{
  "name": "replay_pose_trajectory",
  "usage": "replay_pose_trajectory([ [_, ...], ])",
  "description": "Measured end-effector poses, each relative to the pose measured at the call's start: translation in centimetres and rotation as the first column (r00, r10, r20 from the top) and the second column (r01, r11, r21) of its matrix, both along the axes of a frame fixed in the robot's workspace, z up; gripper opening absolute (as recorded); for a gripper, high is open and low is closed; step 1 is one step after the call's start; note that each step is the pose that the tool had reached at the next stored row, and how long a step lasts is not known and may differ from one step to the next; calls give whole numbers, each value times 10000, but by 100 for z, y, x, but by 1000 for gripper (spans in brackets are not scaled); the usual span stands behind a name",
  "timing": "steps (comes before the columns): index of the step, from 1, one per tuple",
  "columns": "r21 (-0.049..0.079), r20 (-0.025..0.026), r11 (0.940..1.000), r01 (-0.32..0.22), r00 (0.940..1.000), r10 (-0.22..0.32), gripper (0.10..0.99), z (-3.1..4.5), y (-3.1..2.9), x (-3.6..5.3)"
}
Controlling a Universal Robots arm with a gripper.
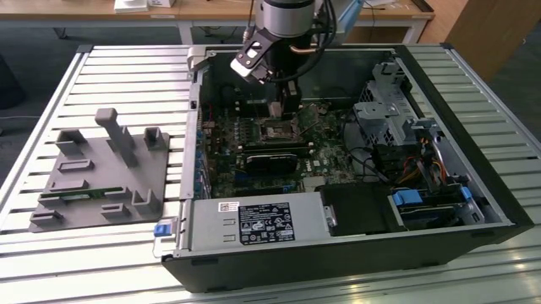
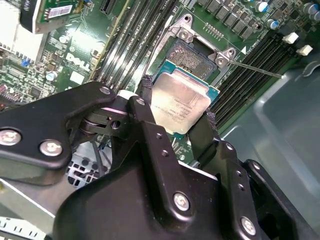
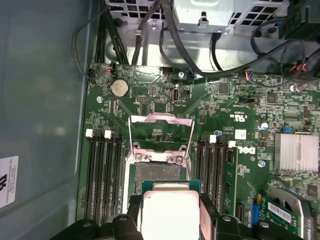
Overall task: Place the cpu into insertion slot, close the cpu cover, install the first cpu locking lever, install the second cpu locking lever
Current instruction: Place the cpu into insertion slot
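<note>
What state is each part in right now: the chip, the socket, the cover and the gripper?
gripper, shut on the cpu.
cpu, held just over the insertion slot, not seated.
insertion slot, open and empty.
cpu cover, swung up, open.

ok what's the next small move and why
Probably nudge the pincer so the cpu lines up over the insertion slot: it grips the cpu, which covers just part of the bare slot in both wrist views, and the cpu cover stands open.
</note>
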State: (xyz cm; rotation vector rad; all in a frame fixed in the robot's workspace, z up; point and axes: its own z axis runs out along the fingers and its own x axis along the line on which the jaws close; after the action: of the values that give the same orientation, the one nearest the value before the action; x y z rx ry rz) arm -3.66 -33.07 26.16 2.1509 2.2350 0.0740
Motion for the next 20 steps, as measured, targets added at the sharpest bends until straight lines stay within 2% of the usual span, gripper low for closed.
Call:
replay_pose_trajectory([
  [7, -34, 0, 10000, 20, 10000, -20, 541, -99, 40, 0],
  [8, -73, 0, 10000, 27, 10000, -27, 541, -111, 50, 0],
  [12, -387, 1, 9992, 32, 10000, -32, 541, -149, 90, 0],
  [20, -400, 1, 9992, 80, 10000, -80, 541, -251, 111, 0],
])
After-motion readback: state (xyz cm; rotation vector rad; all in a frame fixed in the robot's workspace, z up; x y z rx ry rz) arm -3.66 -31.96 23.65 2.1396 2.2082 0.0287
